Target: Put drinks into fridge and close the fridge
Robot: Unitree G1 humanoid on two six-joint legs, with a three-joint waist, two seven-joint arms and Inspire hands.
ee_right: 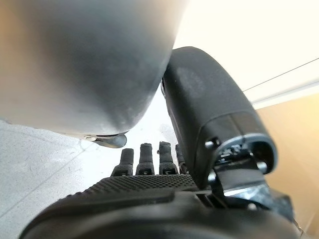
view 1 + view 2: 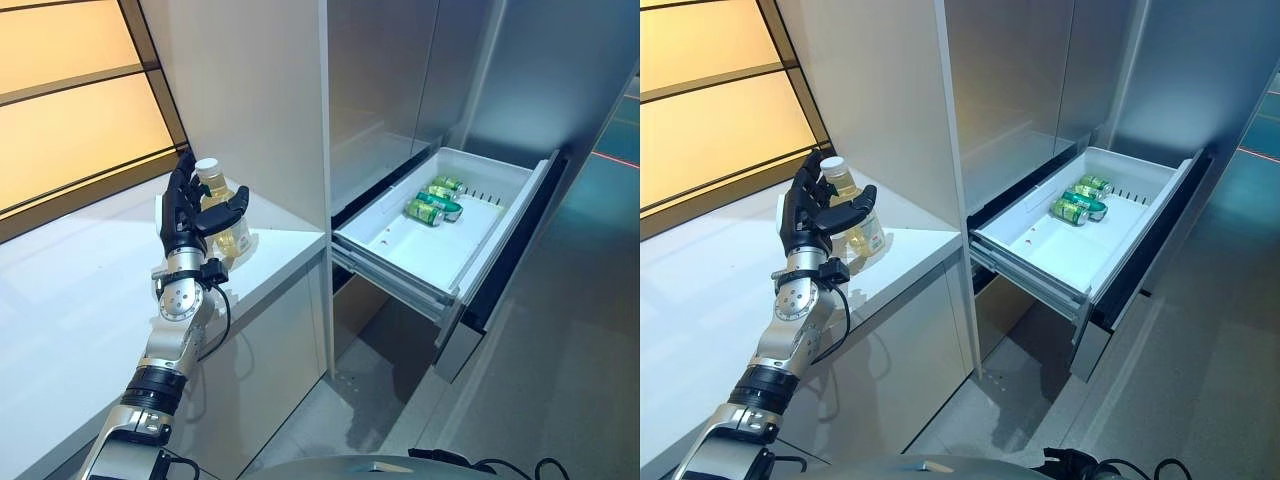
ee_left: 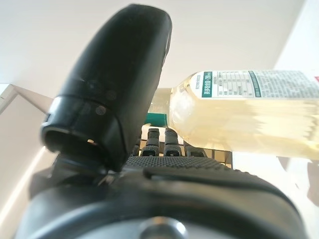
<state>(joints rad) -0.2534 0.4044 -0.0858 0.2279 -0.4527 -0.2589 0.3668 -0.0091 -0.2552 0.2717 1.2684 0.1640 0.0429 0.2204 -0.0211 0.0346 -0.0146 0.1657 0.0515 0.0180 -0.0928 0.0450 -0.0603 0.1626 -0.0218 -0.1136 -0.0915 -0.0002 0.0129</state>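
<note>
A clear bottle of pale yellow drink (image 2: 234,238) with a white cap stands on the white counter (image 2: 70,300), near its right end. My left hand (image 2: 184,215) is upright against it, open: straight fingers behind the bottle, thumb reaching round its front. In the left wrist view the bottle (image 3: 249,114) lies just past the fingers (image 3: 159,142) and beside the thumb. The fridge's lower drawer (image 2: 470,265) is pulled out, with green cans (image 2: 433,204) lying at its far end. My right hand (image 1: 214,114) shows in the right wrist view, fingers straight, holding nothing.
A tall white panel (image 2: 250,90) rises behind the bottle, between the counter and the fridge. The grey upper fridge doors (image 2: 400,80) are shut. The open drawer juts out over the grey floor (image 2: 560,380). An amber window wall (image 2: 70,110) runs along the counter's back.
</note>
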